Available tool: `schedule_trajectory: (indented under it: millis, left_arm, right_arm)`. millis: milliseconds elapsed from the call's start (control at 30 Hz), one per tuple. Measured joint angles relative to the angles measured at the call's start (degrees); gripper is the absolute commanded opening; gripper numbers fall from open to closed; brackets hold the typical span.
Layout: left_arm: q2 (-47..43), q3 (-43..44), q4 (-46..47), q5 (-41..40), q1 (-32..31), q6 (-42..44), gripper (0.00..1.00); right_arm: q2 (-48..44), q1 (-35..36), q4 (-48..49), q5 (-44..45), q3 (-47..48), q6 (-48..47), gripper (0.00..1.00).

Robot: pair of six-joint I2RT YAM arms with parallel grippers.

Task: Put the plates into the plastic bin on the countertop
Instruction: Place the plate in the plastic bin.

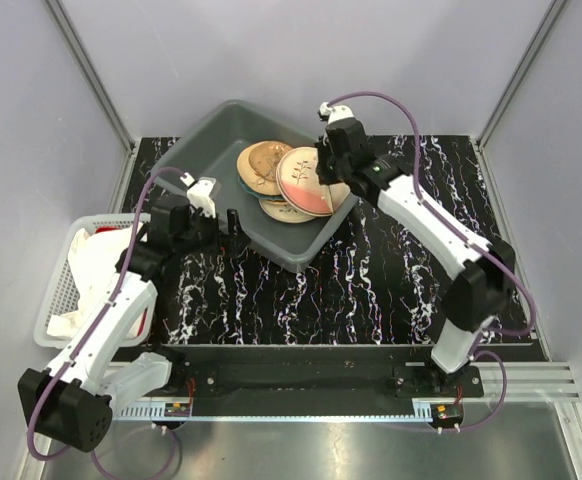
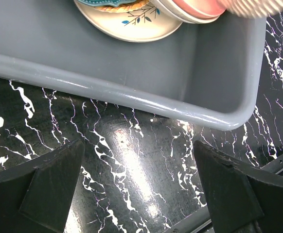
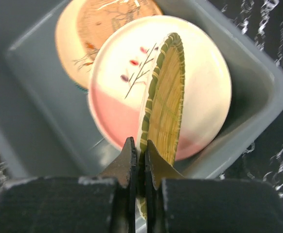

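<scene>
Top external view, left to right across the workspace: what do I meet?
First the white mesh basket → left gripper, open → plates stacked in the bin → right gripper, shut on the woven plate.

Plastic bin (image 2: pixel 132 99) on countertop (image 2: pixel 34 111) — plates (image 2: pixel 136 24) inside; left gripper (image 2: pixel 139 145) spread wide.

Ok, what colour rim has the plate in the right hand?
Green, around tan weave on the plate; right wrist view.
</scene>
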Motion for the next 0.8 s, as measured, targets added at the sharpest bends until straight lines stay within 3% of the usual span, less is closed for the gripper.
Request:
schedule_trajectory:
  millis: [267,533,800]
  left_arm:
    - [-0.2,0.0,-0.2,0.0,0.0,0.0,0.99]
    - [-0.2,0.0,-0.3,0.0,0.0,0.0,0.99]
    - [-0.2,-0.4,-0.4,0.0,0.0,0.0,0.99]
  right_arm:
    - [15.1,0.0,-3.8,5.2,16.4,-6.2,0.04]
    - [26.9,0.4,-11.4,6.6,30.2,-7.2,0.33]
    - [32.9,1.0,-14.1,2.1,32.7,-4.0,0.63]
